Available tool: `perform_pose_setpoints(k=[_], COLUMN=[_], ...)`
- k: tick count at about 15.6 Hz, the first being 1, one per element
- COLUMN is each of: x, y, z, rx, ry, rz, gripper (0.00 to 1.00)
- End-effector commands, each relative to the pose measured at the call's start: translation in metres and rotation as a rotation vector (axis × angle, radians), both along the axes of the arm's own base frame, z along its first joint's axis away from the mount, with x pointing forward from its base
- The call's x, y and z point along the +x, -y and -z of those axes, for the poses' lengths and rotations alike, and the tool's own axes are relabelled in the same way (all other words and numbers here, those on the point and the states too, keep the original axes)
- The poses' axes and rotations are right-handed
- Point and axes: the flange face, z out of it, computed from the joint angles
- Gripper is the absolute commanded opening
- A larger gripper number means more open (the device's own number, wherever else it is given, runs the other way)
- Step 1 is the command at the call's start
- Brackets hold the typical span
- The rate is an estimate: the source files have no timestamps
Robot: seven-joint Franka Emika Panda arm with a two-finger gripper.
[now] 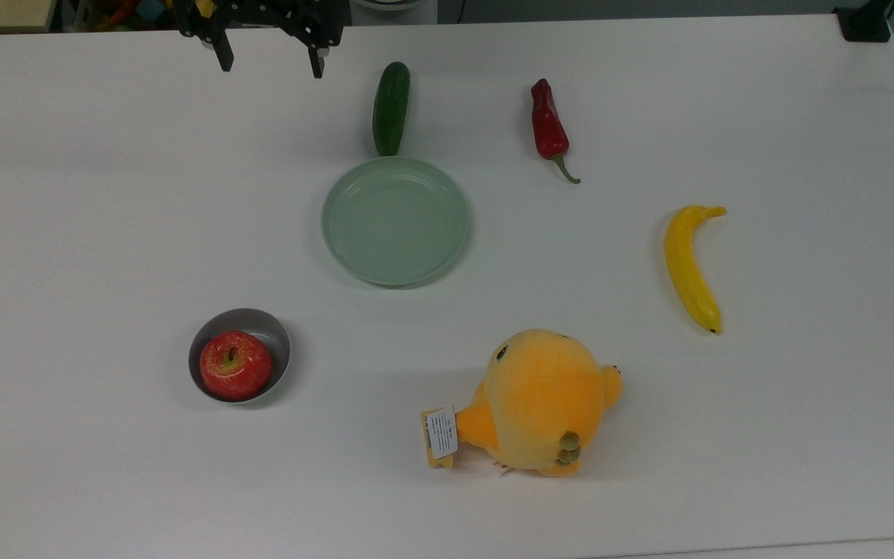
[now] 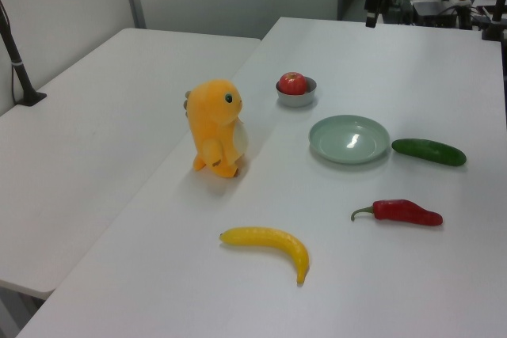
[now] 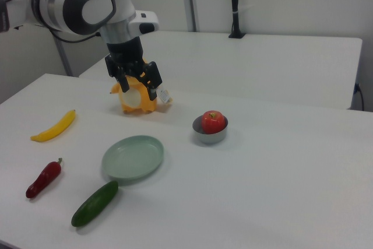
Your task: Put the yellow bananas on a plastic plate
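On the white surface (image 1: 804, 435), items lie spaced apart, each with room around it for a grasp from above. Banana (image 1: 691, 268): lying flat on its side, near the top view's right edge, well apart from the plate (image 1: 395, 220), which sits empty near the middle, so the task has not yet begun as judged from this layout. Gripper (image 1: 268, 58): raised over the far edge of the surface, at the top view's upper left, fingers spread and holding nothing; it is far from the banana, so a long traverse across the plate area would be needed first. Cucumber (image 1: 391, 107): one end just touching or nearly touching the plate's rim; I cannot tell which. Chili (image 1: 549, 128): between cucumber and banana, apart from both. Apple (image 1: 235, 365): resting in a small grey bowl (image 1: 270, 335), which keeps it from rolling. Plush toy (image 1: 540, 400): standing upright in the left view, the nearest neighbour of the banana and similar in colour, hence a likely distractor. Writing: a white tag (image 1: 441, 432) on the plush carries printed lines, too small to read; no brand marks are legible elsewhere.
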Motion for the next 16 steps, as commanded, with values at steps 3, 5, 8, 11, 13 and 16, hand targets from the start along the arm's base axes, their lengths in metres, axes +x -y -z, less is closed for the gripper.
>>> perform_pose_setpoints(k=[3, 5, 8, 11, 13, 16], x=[0.0, 0.0, -0.002, -0.005, -0.006, -0.012], y=[-0.018, -0.017, -0.013, -0.005, -0.001, 0.001], z=[-0.001, 0.0, -0.001, -0.006, -0.004, -0.001], rx=[-0.006, -0.005, -0.007, -0.005, -0.003, 0.001], ry=[0.024, 0.02, 0.012, 0.021, 0.017, 0.009], rz=[-0.055, -0.047, -0.049, -0.025, -0.015, -0.012], gripper=[1.0, 1.0, 1.0, 1.0, 1.0, 1.0])
